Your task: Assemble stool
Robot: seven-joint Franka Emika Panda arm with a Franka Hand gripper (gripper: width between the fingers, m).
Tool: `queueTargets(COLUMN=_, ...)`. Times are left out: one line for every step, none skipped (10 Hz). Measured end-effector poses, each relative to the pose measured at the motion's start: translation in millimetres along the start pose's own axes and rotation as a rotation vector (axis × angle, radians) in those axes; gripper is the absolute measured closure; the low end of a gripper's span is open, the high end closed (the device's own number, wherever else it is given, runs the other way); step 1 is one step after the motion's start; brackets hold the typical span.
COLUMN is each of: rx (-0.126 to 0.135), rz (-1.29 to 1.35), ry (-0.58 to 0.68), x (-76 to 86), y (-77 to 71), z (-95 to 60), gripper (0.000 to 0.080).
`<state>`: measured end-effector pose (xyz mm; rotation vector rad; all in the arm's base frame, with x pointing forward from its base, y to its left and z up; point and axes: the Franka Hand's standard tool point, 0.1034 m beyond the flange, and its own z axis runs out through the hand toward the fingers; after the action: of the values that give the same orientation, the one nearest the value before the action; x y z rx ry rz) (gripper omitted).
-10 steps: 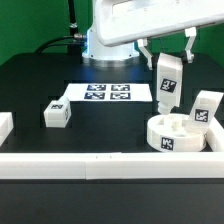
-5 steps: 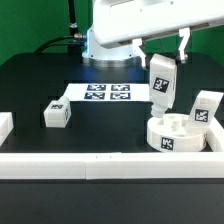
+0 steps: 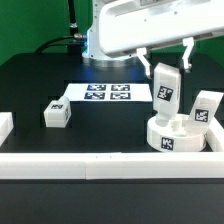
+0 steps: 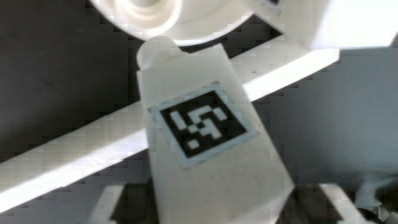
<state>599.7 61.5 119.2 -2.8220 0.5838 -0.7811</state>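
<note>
Exterior view, clock positions taken on the table face.

1. Black table point(image 3: 30, 85): a white rail point(image 3: 100, 165) runs along the 6 o'clock edge.
2. The marker board point(image 3: 105, 93) lies flat near centre, towards 12 o'clock.
3. The seat point(image 3: 172, 140), a round disc, rests at 4 o'clock, just behind the rail.
4. The held leg point(image 3: 165, 92) is near upright with its tag facing the camera and its lower end at the seat's top face. Whether it is seated in a socket cannot be told.
5. The second leg point(image 3: 206, 108) stands at the seat's 3 o'clock side.
6. The loose leg point(image 3: 55, 115) lies at 9 o'clock, well apart from the seat.
7. The gripper point(image 3: 167, 62) has its jaws about half closed, clamped on the held leg's upper end.
</note>
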Motion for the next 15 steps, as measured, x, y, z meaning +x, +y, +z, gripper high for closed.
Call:
queueTargets(rx=-0.001, rz=0.002, ry=0.001, x=1.3, y=1.2, z=-0.8, gripper=0.0472)
queueTargets(rx=-0.001, rz=0.002, ry=0.000, x=1.0, y=1.4, z=-0.5, gripper=0.0472)
queueTargets(rx=-0.001, rz=0.002, ry=-0.001, x=0.0, y=1.0, z=-0.6, gripper=0.0472)
queueTargets(rx=0.000, rz=0.004, ry=-0.003, x=-3.5, y=-0.1, z=-1.8, gripper=0.0472)
queueTargets(rx=0.002, rz=-0.002, ry=-0.002, x=-3.3, y=-0.4, z=-4.9, gripper=0.0472)
queueTargets(rx=-0.003, rz=0.005, ry=0.003, x=0.1, y=7.1, z=-8.8, gripper=0.0472)
queueTargets(rx=-0.004, rz=0.007, ry=0.004, x=3.6, y=14.2, z=-9.8, gripper=0.0472)
queueTargets(rx=0.000, rz=0.011, ry=0.000, x=2.2, y=13.2, z=-9.1, gripper=0.0472)
queueTargets(rx=0.001, rz=0.008, ry=-0.001, x=1.3, y=11.8, z=-9.0, gripper=0.0472)
queueTargets(rx=0.000, rz=0.009, ry=-0.001, x=1.6, y=12.5, z=-9.0, gripper=0.0472)
queueTargets(rx=-0.001, rz=0.001, ry=0.004, x=3.3, y=14.6, z=-9.1, gripper=0.0472)
queueTargets(rx=-0.003, rz=0.000, ry=0.023, x=10.7, y=24.5, z=-9.1, gripper=0.0472)
queueTargets(rx=0.021, rz=-0.009, ry=0.042, x=15.9, y=24.6, z=-9.4, gripper=0.0472)
queueTargets(rx=0.054, rz=-0.018, ry=0.070, x=16.7, y=18.3, z=-7.7, gripper=0.0472)
queueTargets(rx=0.080, rz=-0.009, ry=0.045, x=9.3, y=13.6, z=-2.7, gripper=0.0472)
